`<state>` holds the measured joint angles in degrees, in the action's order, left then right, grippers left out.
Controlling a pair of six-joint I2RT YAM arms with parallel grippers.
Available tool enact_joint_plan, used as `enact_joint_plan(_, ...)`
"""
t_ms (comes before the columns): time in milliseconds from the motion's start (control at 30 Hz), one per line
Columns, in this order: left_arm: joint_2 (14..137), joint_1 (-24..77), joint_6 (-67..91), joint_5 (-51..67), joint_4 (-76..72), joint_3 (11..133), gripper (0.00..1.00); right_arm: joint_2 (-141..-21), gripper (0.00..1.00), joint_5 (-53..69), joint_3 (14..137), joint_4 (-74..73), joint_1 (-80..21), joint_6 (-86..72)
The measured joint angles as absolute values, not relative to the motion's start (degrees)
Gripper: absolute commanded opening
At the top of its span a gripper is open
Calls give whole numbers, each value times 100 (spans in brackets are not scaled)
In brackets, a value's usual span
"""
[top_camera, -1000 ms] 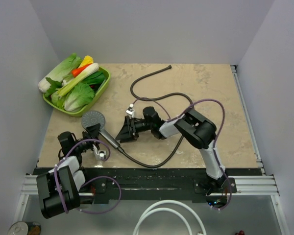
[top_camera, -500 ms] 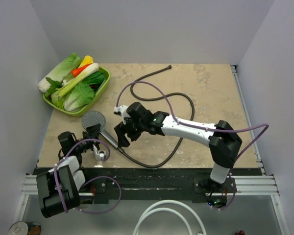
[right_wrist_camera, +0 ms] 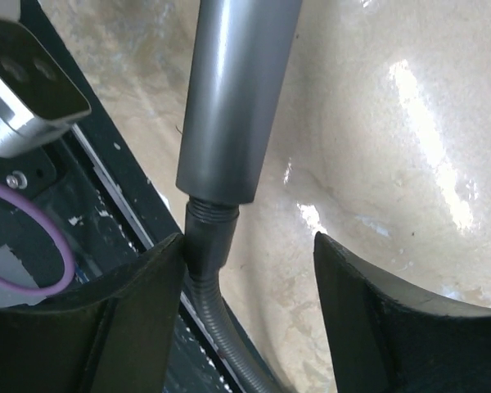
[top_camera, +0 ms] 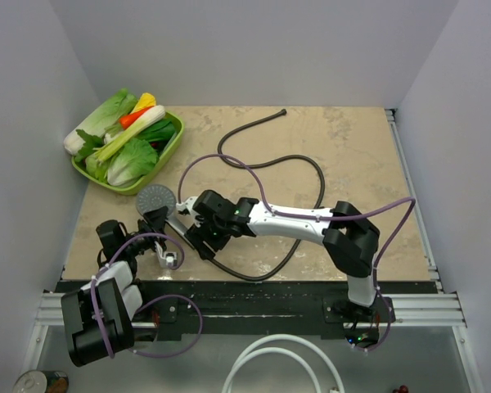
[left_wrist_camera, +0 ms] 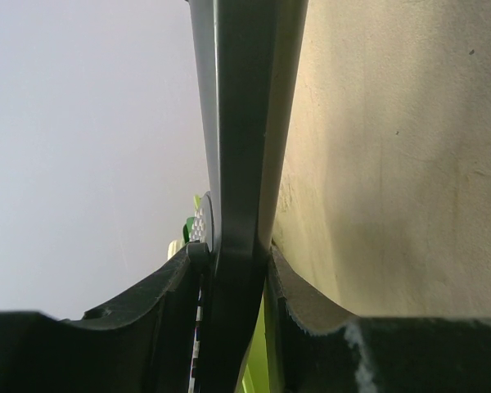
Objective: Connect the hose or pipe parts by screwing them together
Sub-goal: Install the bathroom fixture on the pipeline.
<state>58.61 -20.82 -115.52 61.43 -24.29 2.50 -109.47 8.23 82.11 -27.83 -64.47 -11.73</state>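
The round grey shower-head disc (top_camera: 155, 196) lies at the table's front left, its grey handle (top_camera: 182, 228) pointing toward the near edge. My left gripper (top_camera: 158, 219) is shut on the dark neck (left_wrist_camera: 245, 123) just behind the disc. The dark-brown hose (top_camera: 299, 237) loops over the table, its far end nut (top_camera: 284, 111) at the back. Its near nut (right_wrist_camera: 209, 233) meets the handle's (right_wrist_camera: 237, 90) threaded end. My right gripper (right_wrist_camera: 250, 246) stands open around that nut, with the left finger (right_wrist_camera: 139, 319) against it and the right finger well apart.
A green tray (top_camera: 173, 143) of vegetables stands at the back left, close to the disc. The black front rail (top_camera: 254, 288) runs just below the joint. A white looped tube (top_camera: 270, 360) and a can (top_camera: 37, 381) lie off the table in front.
My right arm has shifted slightly beside the handle's lower end, and its jaws have narrowed a little around the hose nut. The left arm and shower head have not moved.
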Motion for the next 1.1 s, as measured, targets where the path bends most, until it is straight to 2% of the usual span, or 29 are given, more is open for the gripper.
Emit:
enact_joint_plan(200, 5835, -2082, -11552, 6139, -2429, 250, 0, -11089, 50, 805, 8324, -2617, -6486, -1240)
enact_joint_plan(300, 5835, -2082, -11552, 6139, -2429, 250, 0, -11155, 39, 819, 8379, -2539, -6499, -1286)
enact_joint_plan(400, 5830, -2082, -11552, 6134, -2427, 250, 0, -11207, 23, 858, 8444, -2484, -6521, -1337)
enact_joint_plan(600, 5789, -2086, -11548, 6104, -2429, 250, 0, -11225, 4, 967, 8464, -2453, -6493, -1490)
enact_joint_plan(833, 5771, -2097, -11469, 6025, -2418, 250, 0, -11225, 4, 1935, 8182, -1903, -6156, -1841)
enact_joint_plan(1100, 5730, -2099, -11489, 5927, -2416, 250, 0, -11520, 4, 4018, 7284, 183, -5568, -3107)
